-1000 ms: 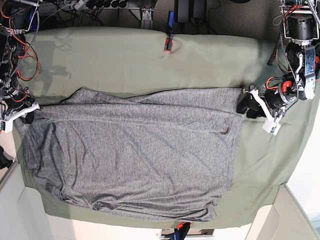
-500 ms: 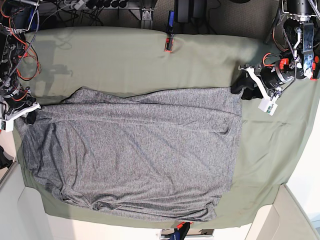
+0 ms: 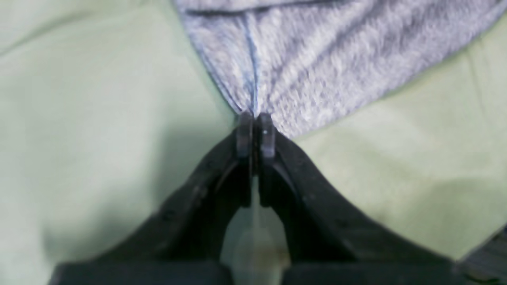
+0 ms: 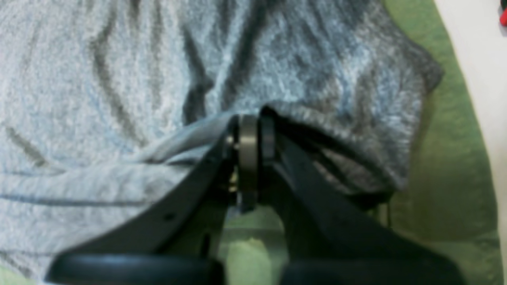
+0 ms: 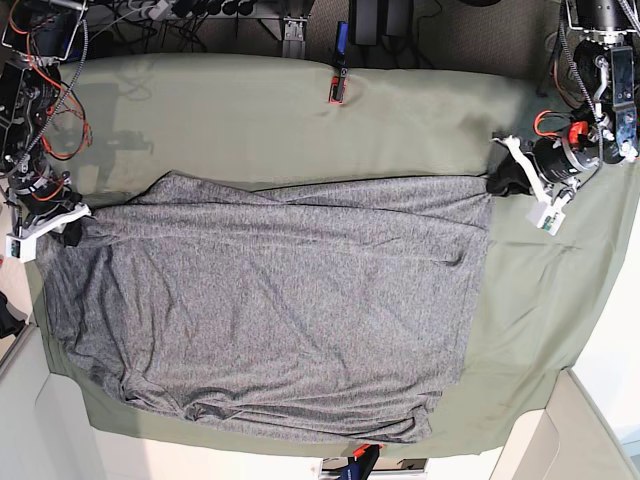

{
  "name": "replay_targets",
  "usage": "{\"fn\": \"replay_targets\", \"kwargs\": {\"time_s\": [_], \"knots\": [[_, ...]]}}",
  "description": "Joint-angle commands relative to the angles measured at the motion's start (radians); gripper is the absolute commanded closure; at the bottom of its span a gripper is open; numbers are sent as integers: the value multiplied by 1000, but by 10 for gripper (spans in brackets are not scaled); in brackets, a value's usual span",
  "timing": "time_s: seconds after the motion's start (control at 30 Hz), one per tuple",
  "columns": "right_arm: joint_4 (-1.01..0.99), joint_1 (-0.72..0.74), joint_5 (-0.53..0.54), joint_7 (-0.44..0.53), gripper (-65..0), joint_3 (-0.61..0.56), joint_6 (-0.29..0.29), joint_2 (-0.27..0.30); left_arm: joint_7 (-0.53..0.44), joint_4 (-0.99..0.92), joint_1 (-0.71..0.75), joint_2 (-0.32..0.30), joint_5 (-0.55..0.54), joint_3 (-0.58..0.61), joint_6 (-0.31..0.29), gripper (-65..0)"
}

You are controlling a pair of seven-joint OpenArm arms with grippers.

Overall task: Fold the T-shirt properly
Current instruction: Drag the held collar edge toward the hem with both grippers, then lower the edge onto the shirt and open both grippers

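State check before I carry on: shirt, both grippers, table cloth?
Shirt: spread out, long edge partly folded over, corners pinched, a few wrinkles.
Left gripper: shut on a shirt corner.
Right gripper: shut on the shirt near its other end.
Table cloth: laid out under the shirt, lightly creased.

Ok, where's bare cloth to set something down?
Widest: the green cloth above the shirt, between both arms. Another strip lies right of the shirt, below the left claw. Crowded: both top shirt corners, where the left and right claws grip.
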Motion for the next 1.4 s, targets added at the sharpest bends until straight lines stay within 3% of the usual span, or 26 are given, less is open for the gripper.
{"fn": "replay_targets", "kwargs": {"time_s": [0.0,0.17,0.5,0.67,0.8,1.07,1.23,1.37], "knots": [[29,20,13,14,0,18,8,18,-14,32,-13,-37,-42,-29,-7,0],[62,23,50,-3,0,57,12,19,-25,69,-18,-92,-72,-55,-7,0],[61,55,14,0,0,56,11,20,-46,69,-127,-109,-53,-53,-7,0],[58,62,11,11,0,56,11,20,-60,51,-190,-121,-16,23,-7,0],[58,62,-13,22,0,56,11,21,-145,-40,-292,-121,119,140,-7,0],[21,82,-47,50,0,56,12,20,-164,-299,-529,-123,128,305,-7,0],[-93,172,-75,53,0,56,62,20,-247,-463,-626,-116,170,381,-7,0],[-182,232,-79,64,0,56,64,20,-286,-566,-673,-93,188,402,-7,0]]}}
